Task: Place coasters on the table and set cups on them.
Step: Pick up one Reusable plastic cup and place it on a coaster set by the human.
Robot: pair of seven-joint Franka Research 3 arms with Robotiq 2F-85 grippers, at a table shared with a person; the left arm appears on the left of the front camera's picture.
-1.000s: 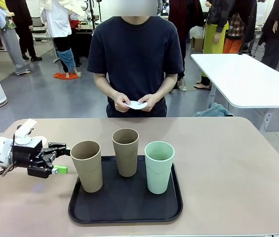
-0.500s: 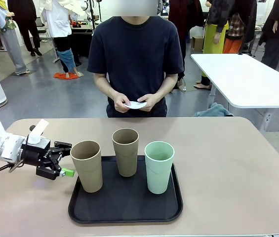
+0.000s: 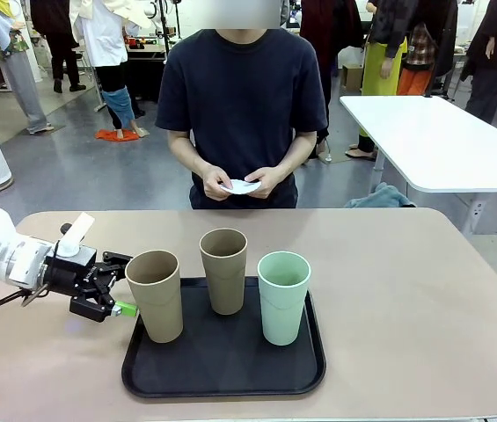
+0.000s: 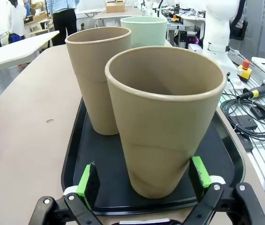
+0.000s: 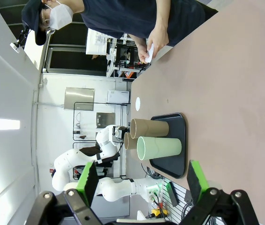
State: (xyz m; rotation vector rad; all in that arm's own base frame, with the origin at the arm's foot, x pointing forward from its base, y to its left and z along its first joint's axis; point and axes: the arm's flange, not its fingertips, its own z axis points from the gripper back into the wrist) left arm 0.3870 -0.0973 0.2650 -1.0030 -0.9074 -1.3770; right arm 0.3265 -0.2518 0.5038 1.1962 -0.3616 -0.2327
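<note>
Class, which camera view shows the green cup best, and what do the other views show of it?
The front view: the green cup stands whole and unblocked on the black tray. In the left wrist view two tan cups hide all but its top. The right wrist view shows it small, far off and sideways.

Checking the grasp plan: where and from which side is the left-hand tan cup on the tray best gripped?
Grip the tan cup mid-wall, side-on from the left of the tray: it stands upright and handleless, other cups crowding its right.
</note>
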